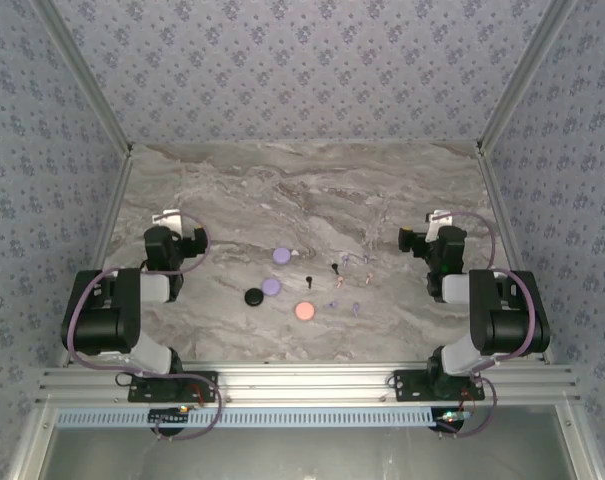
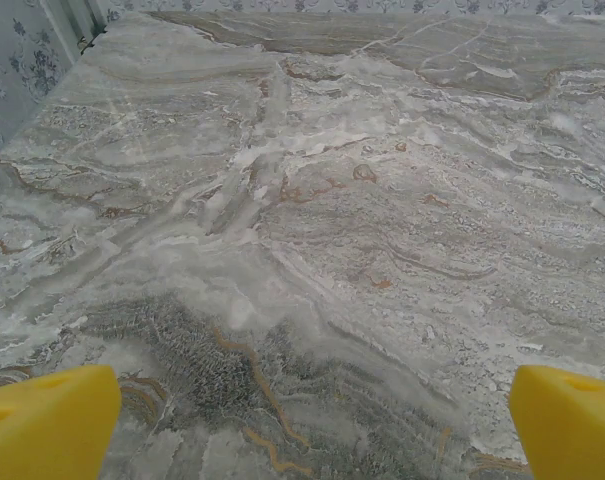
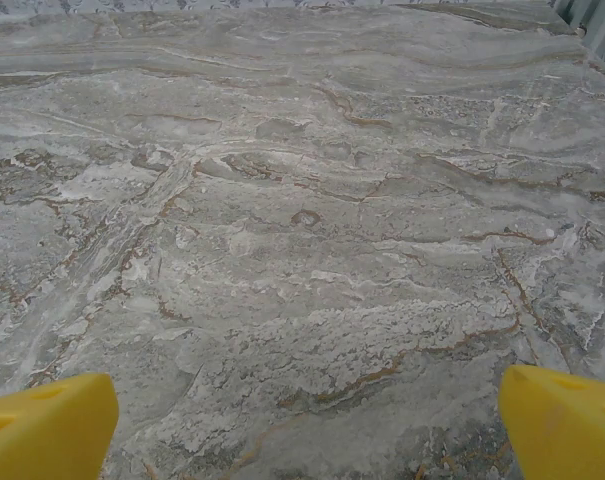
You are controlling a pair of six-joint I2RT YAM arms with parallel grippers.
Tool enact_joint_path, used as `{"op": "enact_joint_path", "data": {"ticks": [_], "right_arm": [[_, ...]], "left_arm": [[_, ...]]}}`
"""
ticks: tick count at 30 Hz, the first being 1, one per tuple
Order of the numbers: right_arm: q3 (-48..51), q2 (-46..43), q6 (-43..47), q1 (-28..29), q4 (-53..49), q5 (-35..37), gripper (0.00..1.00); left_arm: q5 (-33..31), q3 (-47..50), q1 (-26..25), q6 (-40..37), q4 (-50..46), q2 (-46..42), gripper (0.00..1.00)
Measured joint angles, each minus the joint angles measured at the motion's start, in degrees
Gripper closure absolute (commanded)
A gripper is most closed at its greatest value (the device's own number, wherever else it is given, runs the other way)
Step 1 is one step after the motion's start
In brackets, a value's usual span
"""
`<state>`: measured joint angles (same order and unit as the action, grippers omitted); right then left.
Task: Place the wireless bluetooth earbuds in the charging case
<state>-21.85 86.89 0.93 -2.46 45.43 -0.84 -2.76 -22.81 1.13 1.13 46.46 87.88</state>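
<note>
Tiny stemmed earbuds [image 1: 334, 267] are scattered loose on a veined grey marble tabletop [image 1: 282, 190] among flat round discs.
Black, pale pink and lavender buds are strewn just beyond and to the right of the pink disc [image 1: 304, 311]; a black disc [image 1: 253, 296] and two lavender discs [image 1: 271, 286] are set to its left and farther back. Well off to either side of the pink disc, the left gripper [image 2: 302, 430] and right gripper [image 3: 302, 425] are spread wide, blunt yellow fingertips [image 2: 42, 420] parted over bare glossy stone, nothing gripped.
</note>
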Motion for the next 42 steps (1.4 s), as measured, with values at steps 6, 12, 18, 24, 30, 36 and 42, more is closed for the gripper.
{"op": "enact_joint_path", "data": {"ticks": [6,12,18,24,30,36,42], "right_arm": [[0.0,0.0,0.02,0.0,-0.02,0.0,0.0],[0.0,0.0,0.0,0.0,-0.02,0.0,0.0],[0.0,0.0,0.0,0.0,-0.02,0.0,0.0],[-0.09,0.0,0.0,-0.02,-0.37,-0.02,0.0],[-4.72,-7.45,-0.09,-0.52,-13.88,-0.55,0.0],[-11.58,-21.57,-1.75,2.91,-30.27,-2.05,0.0],[-17.31,-28.85,-3.37,12.17,-47.78,-3.89,0.0]], "left_arm": [[-0.02,0.0,0.0,-0.02,0.0,0.0,0.01],[0.0,0.0,0.0,0.0,0.0,0.0,0.01],[0.0,0.0,0.0,0.0,0.0,0.0,0.01],[-0.15,0.0,0.0,0.04,-0.2,-0.04,0.01],[-1.99,-0.96,0.0,2.14,-11.39,-10.16,0.01],[-0.37,-10.58,0.0,13.62,-29.62,-22.64,0.01],[8.76,-11.89,-1.53,27.67,-41.44,-28.09,0.01]]}}
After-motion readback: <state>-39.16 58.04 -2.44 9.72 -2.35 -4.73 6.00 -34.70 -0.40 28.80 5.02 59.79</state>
